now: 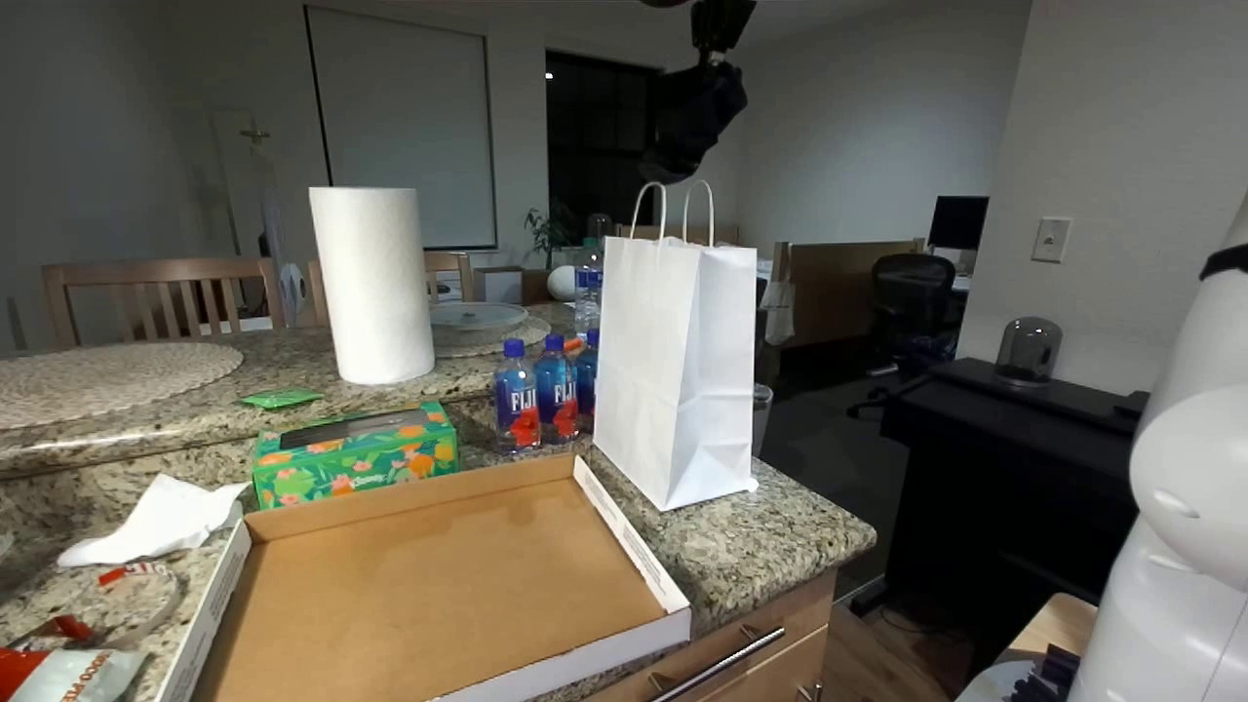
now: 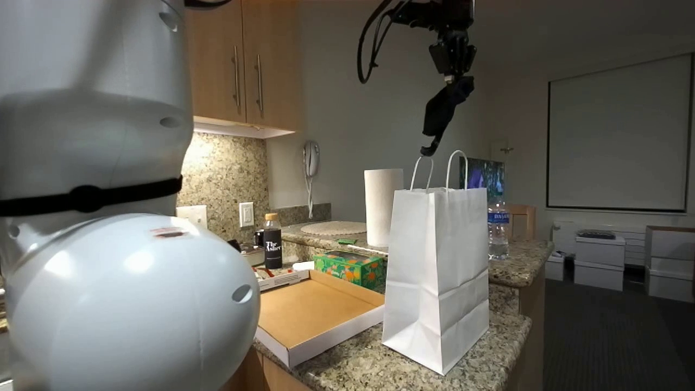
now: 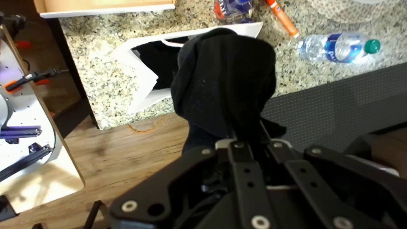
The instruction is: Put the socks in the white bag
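A bundle of black socks hangs from my gripper, whose jaws are shut on the cloth. Upright on the granite counter stands the white bag, its twisted handles raised. In an exterior view, the lowest tip of the socks is just above a handle of the bag; I cannot tell whether they touch. From the wrist view, the socks cover the fingertips of the gripper and part of the opening of the bag. The bag's inside looks dark, and whether cloth lies there is unclear.
Beside the bag lies a shallow cardboard tray. Small Fiji bottles stand close behind, with a green tissue box and paper towel roll farther along. A larger water bottle and orange marker are nearby. The counter corner is near the bag.
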`<state>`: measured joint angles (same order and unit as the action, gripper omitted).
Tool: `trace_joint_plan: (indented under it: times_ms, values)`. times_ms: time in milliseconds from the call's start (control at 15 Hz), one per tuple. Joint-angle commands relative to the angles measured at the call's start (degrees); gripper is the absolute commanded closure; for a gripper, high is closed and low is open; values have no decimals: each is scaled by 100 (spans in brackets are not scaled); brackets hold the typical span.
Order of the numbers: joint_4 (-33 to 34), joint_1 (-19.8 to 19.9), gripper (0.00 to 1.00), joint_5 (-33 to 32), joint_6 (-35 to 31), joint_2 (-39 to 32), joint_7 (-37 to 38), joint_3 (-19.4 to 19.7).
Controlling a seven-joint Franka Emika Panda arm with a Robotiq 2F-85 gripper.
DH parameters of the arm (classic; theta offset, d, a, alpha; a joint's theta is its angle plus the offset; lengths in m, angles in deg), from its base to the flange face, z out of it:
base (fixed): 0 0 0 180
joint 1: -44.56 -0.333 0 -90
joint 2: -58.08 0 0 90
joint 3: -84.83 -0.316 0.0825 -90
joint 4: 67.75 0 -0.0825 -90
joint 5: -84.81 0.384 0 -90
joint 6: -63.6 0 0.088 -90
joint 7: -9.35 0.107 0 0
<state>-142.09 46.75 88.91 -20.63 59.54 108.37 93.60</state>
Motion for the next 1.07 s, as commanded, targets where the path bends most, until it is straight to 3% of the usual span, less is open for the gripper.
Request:
trace_joint_plan:
  times_ms: [0,400,800,1000]
  values:
    - [-544,-15,92,-501,-261,384,1038,-40]
    - [-733,-43,92,-1252,40,570,1903,-143]
    - [-908,-129,92,-1176,84,489,1955,-287]
    - [-857,-151,92,-1160,118,386,1829,-604]
